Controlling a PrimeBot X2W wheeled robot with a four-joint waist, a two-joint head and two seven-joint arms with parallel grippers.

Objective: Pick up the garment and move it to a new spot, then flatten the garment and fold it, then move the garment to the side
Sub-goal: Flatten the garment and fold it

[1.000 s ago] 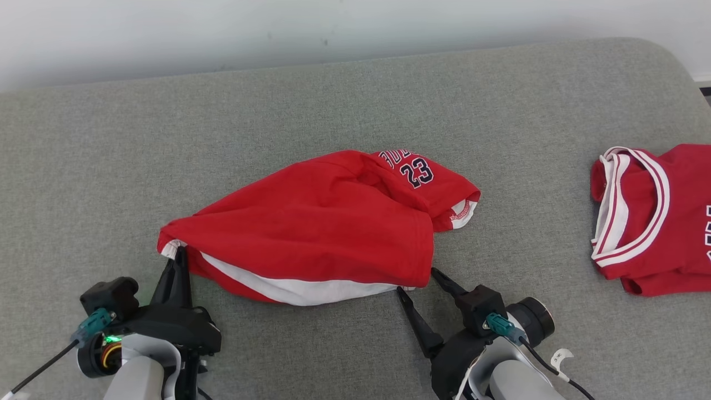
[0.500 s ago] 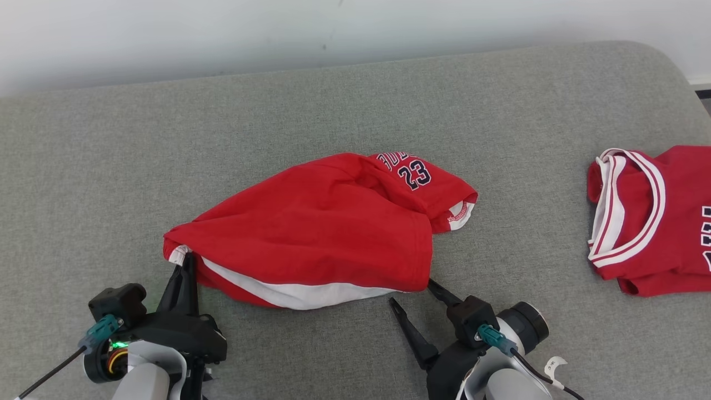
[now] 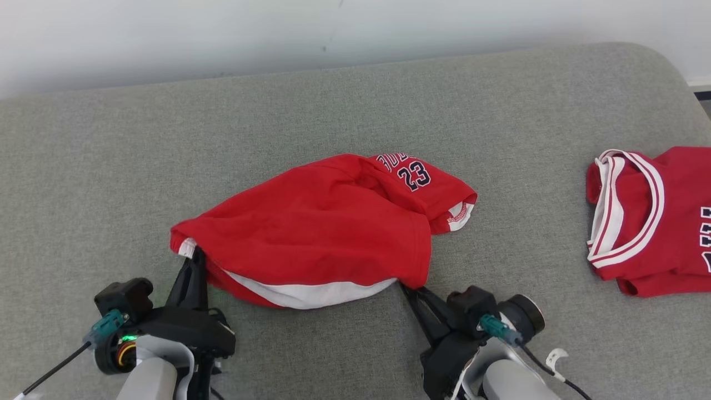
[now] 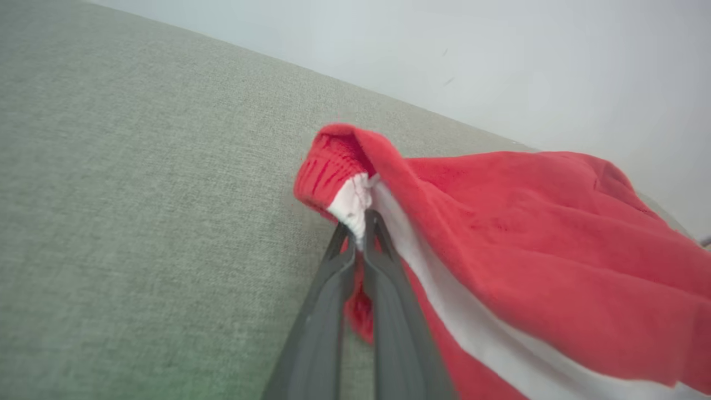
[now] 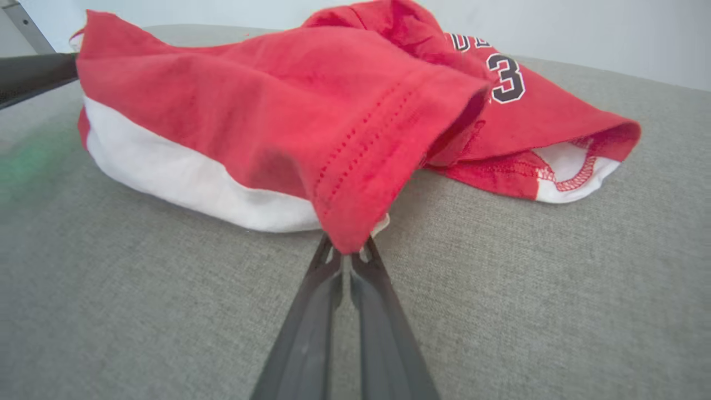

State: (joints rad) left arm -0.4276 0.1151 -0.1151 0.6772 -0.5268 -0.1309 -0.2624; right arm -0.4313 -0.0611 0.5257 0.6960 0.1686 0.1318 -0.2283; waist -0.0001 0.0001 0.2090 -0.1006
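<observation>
The garment (image 3: 328,222) is a pair of red shorts with a white band and a dark "23" print, lying crumpled in the middle of the grey cushion. My left gripper (image 3: 191,256) is shut on the garment's near-left corner; the left wrist view has its dark fingers (image 4: 355,261) pinching the red-and-white waistband (image 4: 347,194). My right gripper (image 3: 408,290) is shut on the garment's near-right corner. In the right wrist view the fingertips (image 5: 347,255) meet under the stitched red hem (image 5: 355,183).
A second red jersey (image 3: 655,216) with white-striped trim lies at the far right of the cushion. The grey cushion (image 3: 355,105) ends at a pale wall behind, and its right edge curves away near the jersey.
My right gripper moved forward to the garment's near-right corner and shut on it. The left gripper stayed shut on its corner and shifted slightly right.
</observation>
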